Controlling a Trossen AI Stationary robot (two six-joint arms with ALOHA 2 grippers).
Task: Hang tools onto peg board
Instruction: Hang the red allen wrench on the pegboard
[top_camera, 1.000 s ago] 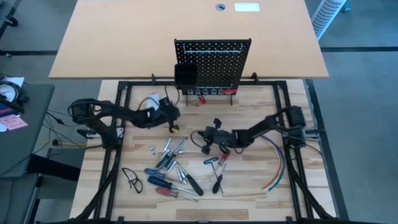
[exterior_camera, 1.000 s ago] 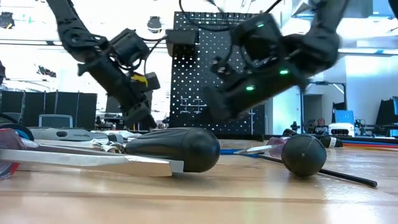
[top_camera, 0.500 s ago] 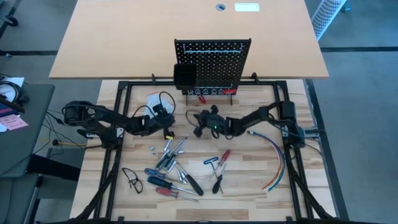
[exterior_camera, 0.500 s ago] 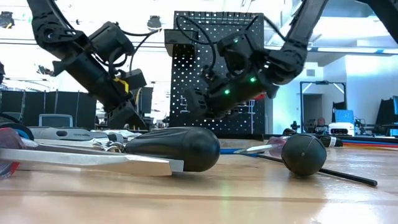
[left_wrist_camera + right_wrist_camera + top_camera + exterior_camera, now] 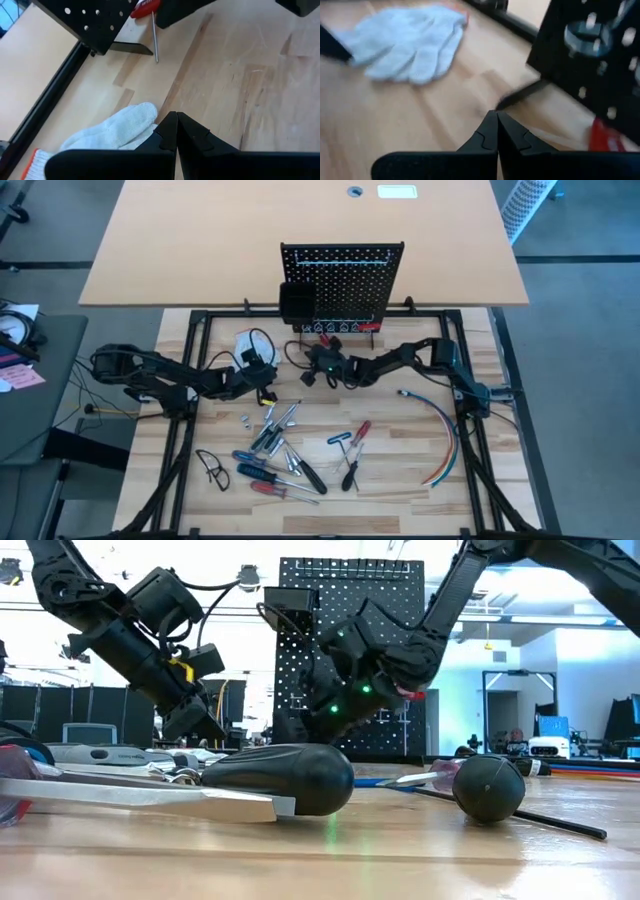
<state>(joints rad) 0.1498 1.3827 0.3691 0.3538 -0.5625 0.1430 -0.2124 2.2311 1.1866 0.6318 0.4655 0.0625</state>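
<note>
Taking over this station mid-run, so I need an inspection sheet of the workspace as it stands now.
Surface: wooden table top, bare at its right front.
Job's things: peg board upright at the far edge; a red-handled screwdriver lies at its foot; most tools lie loose near the front.
Clutter: white glove near the left arm; glasses at front left.
Grippers: left end effector shut, empty, beside the glove; right end effector shut, empty, low before the peg board.
Cables: coloured cables curve along the right side.
Surroundings: a tan desk behind; a grey side table at left; lab equipment beyond.
</note>
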